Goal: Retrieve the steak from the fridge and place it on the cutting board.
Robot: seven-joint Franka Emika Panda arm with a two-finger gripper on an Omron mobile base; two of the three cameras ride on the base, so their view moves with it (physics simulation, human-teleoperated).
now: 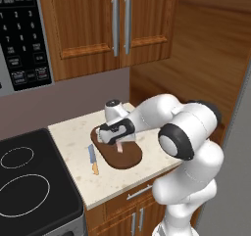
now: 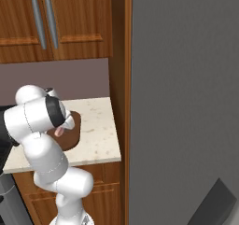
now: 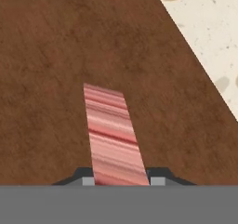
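Hand view looks down my gripper [image 3: 119,181], whose two tips sit close against the pink-red steak [image 3: 114,137] between them, just over the dark brown cutting board [image 3: 56,56] on the speckled counter [image 3: 209,28].

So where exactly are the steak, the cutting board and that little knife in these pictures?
steak [image 3: 114,135], hand view, middle of the pink striped strip between the finger tips.
cutting board [image 1: 128,159], left base view, bare brown end nearest the counter's front edge.
knife [image 1: 91,154], left base view, on its blue blade, beside the board.
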